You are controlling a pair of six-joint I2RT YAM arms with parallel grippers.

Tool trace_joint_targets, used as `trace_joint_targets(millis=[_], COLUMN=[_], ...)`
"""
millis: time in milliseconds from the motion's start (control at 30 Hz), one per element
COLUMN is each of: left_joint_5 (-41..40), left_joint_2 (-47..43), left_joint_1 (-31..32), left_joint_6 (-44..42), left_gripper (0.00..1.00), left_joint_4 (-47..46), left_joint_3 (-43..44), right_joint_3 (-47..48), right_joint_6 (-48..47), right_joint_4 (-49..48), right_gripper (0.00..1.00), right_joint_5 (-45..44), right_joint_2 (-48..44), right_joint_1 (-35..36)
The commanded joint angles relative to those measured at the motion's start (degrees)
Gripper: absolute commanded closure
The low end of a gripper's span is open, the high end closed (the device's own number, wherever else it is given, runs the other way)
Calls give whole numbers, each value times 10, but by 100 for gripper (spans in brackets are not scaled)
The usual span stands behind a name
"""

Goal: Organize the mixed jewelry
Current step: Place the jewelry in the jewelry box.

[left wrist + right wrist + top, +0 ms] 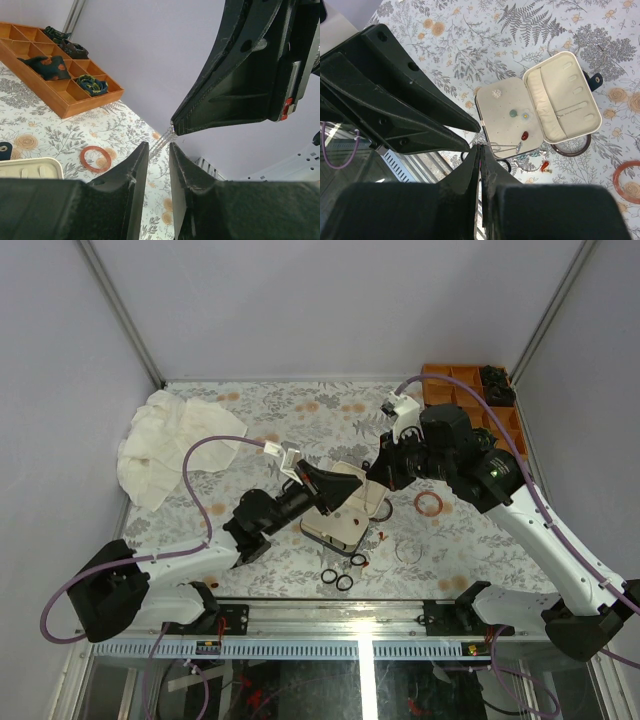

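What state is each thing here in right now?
jewelry case: open, lid laid back.
silver chain: pinched, partly lifted.
right gripper: shut on silver chain.
left gripper: slightly open around silver chain.
black rings: loose, outside the case.
white cloth: crumpled.

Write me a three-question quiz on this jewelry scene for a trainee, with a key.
1. True or false: the hinged case lies shut.
2. The red ring lies: A inside the case; B on the table, outside the case; C on top of the case's lid.
3. Fill in: the right gripper is closed on a thin ____.

Key: 1 false, it lies open with its cream lining up. 2 B. 3 chain.
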State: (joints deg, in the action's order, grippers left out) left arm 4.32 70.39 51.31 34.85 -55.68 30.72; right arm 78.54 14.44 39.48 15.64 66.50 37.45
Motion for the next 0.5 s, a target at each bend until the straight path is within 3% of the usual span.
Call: trace_joint_targets(millis=[0, 133, 267, 467], left_joint_5=[1, 0, 6, 15], left_joint_2=[-14, -14, -12, -1], left_joint_1=[-4, -4, -4, -4], left_joint_6=[-21, -27, -33, -34], left_gripper=[77, 71, 54, 56], left_joint_4=[-17, -21, -21, -24], left_joint_3=[-10, -15, -11, -7], right_joint_3=[26, 30, 34, 41], right_joint_6=[-11, -14, -14, -18], right_joint_4=[8, 13, 15, 21], right_gripper=[100, 100, 100, 100], right_joint_5=[7, 16, 20, 24], right_joint_2=[-7, -5, -3, 0], right_joint_1=[3, 3, 3, 3])
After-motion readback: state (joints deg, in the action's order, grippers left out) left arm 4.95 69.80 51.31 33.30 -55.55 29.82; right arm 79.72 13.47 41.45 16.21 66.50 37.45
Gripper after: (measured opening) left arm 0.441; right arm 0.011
